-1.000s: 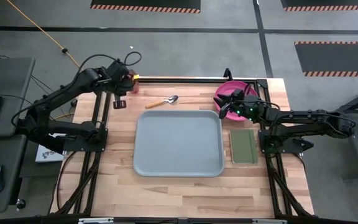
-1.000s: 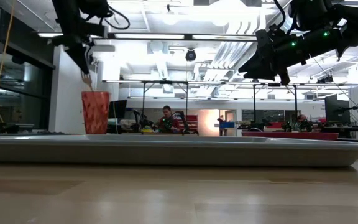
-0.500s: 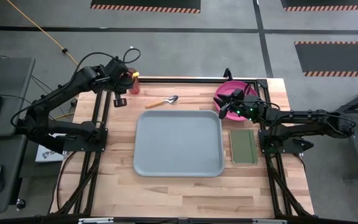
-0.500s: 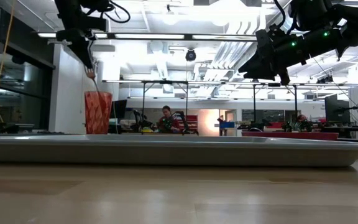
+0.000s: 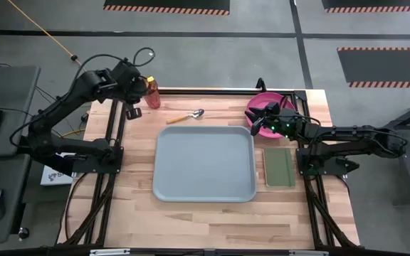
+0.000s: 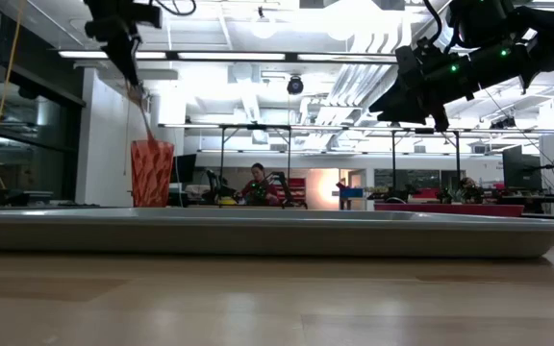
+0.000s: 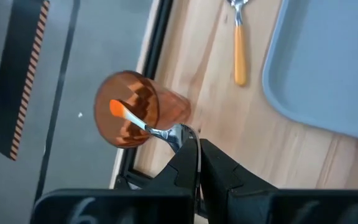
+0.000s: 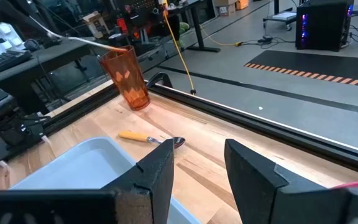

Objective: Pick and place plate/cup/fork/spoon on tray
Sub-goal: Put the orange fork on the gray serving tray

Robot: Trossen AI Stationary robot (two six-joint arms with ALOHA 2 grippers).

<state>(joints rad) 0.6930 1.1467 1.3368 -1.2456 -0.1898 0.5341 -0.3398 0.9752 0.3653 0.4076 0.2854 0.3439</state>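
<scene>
Cup (image 5: 152, 93) at bench (image 5: 205, 213) far-left corner, under left pincer (image 5: 138, 89), which grips a fork whose handle dips into cup; tray (image 5: 203, 163) central, bare; pink plate (image 5: 260, 102) partly hidden beneath right pincer (image 5: 256, 122).

Low: faceted translucent cup (image 6: 150, 173) beyond tray rim (image 6: 277, 231); plate's rim visible.

Left wrist: fingers clenched on metal fork (image 7: 148, 126), orange tip inside cup.

Right wrist: fingers (image 8: 157, 171) parted, empty; orange-handled spoon (image 8: 149, 138) near tray corner.

Pale wood-grain table (image 5: 205, 213), smooth planks; matt blue-grey plastic tray (image 5: 203, 163); translucent, faceted orange plastic cup (image 7: 132, 115); glossy pink plastic plate (image 5: 258, 103); shiny metal spoon (image 5: 186, 116), orange plastic handle.
</scene>
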